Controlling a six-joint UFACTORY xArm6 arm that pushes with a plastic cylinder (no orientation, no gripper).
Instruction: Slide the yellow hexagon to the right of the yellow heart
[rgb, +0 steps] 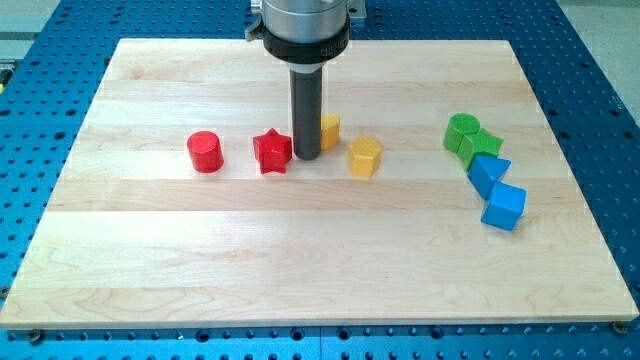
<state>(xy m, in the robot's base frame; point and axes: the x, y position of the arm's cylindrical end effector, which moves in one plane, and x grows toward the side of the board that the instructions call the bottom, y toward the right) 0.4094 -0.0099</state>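
The yellow hexagon (365, 157) lies just right of the board's middle. A second yellow block (329, 130), partly hidden behind the rod, sits up and to the left of it; its shape is unclear but it looks like the heart. My tip (306, 158) rests on the board between the red star (272, 151) on its left and the yellow hexagon on its right. The tip is close beside the star and just below and left of the partly hidden yellow block.
A red cylinder (204, 152) lies left of the star. At the view's right are a green cylinder (462, 131), a green block (482, 146), a blue triangular block (488, 174) and a blue cube (503, 207). The wooden board (320, 280) sits on a blue perforated table.
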